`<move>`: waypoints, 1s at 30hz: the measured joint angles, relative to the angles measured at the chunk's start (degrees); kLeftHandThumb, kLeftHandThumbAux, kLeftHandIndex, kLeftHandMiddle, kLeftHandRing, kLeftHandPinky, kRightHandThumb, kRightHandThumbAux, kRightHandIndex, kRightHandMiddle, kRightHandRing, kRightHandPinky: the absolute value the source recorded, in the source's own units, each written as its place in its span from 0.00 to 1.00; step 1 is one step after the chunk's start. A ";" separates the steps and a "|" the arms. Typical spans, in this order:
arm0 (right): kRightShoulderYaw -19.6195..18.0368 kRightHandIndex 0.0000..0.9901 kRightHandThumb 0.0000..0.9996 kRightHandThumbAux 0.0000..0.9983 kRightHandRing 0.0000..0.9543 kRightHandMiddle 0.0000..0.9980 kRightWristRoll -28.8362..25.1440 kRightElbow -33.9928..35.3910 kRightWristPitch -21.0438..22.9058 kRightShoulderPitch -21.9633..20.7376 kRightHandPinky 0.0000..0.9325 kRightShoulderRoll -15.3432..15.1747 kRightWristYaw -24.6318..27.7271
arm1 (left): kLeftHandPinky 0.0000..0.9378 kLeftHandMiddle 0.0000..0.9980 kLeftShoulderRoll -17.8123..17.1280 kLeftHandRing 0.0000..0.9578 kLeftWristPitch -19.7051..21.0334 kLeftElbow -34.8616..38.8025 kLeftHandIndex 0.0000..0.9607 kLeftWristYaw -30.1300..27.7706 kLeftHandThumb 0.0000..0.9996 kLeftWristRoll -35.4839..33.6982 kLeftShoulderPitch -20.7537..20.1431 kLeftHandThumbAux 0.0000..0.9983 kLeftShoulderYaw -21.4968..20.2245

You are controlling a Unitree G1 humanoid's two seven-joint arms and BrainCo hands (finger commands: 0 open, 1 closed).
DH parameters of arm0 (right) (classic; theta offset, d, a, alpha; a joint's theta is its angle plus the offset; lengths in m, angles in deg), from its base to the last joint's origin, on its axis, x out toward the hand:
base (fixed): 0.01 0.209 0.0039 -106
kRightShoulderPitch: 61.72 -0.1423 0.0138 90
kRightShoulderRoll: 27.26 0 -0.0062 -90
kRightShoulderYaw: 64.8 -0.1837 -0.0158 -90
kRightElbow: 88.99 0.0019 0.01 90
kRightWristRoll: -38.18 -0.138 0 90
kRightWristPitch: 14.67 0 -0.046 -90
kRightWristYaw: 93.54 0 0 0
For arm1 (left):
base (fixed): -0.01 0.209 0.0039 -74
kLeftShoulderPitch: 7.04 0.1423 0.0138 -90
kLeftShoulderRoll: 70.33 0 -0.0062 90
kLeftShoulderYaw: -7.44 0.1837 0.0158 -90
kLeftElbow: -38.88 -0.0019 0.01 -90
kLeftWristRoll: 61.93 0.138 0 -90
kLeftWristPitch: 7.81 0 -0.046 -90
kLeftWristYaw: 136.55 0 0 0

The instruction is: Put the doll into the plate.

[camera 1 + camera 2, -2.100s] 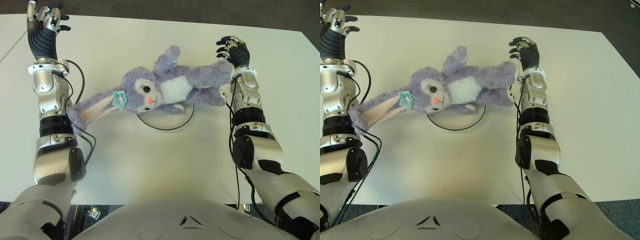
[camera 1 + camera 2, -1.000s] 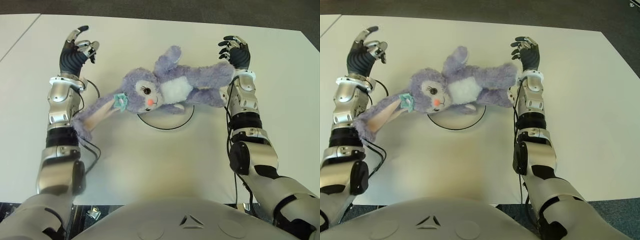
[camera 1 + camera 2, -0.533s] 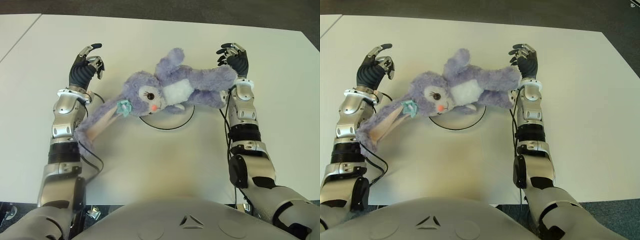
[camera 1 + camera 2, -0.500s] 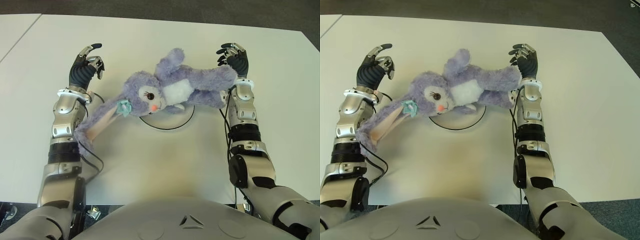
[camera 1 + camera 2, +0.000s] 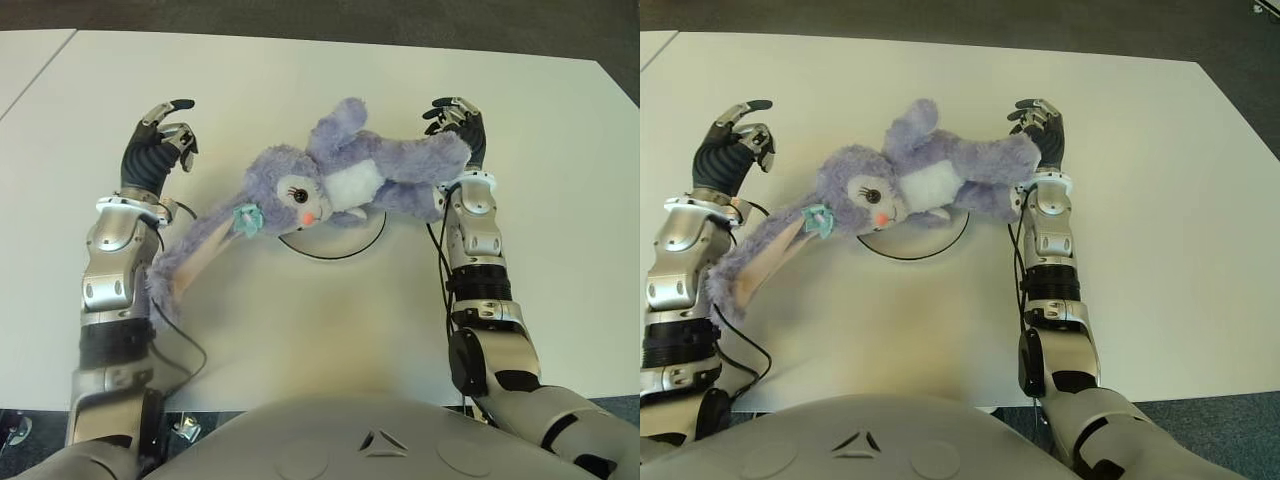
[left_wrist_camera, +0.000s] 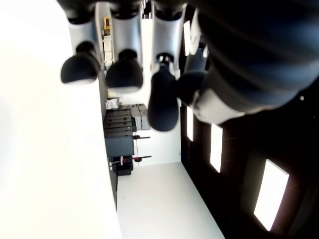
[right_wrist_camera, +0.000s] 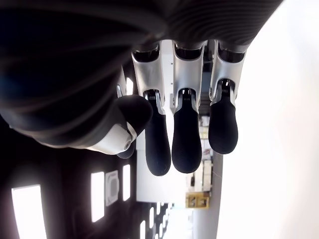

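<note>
Left eye view: purple bunny doll (image 5: 340,180) sprawls over the plate (image 5: 335,232), between the left robot hand (image 5: 158,140) and right robot hand (image 5: 456,122), both loose, grasping nothing.

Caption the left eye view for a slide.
Purple plush doll lies across the plate; curled left hand and right hand flank it.

So the doll (image 5: 330,180) is fluffy lavender-purple with a white belly, pink nose, pale pinkish inner ears and a little teal bow. The plate (image 5: 335,245) is white with a thin dark rim line, sitting on a plain white table (image 5: 320,320). Both hands, left (image 5: 155,145) and right (image 5: 458,125), are black-fingered with silver metal forearms.
</note>
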State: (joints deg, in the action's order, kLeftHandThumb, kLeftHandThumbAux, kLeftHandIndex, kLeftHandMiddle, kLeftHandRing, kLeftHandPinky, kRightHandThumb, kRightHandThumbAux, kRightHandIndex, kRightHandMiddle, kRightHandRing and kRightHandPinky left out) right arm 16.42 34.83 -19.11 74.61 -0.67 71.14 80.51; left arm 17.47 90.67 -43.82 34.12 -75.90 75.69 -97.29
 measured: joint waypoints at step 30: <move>0.82 0.40 0.84 0.68 0.70 0.54 0.89 3.78 0.01 4.54 0.71 2.14 -0.99 | 0.89 0.84 8.45 0.88 -4.20 5.95 0.46 8.64 0.71 6.76 3.87 0.71 1.69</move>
State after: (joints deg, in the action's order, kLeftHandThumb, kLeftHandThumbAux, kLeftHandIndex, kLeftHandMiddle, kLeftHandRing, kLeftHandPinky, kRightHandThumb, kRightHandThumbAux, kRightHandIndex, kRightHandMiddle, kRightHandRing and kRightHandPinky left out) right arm 17.25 35.71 -15.33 74.63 3.87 73.27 79.52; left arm 25.92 86.47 -37.86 42.76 -69.14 79.56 -95.60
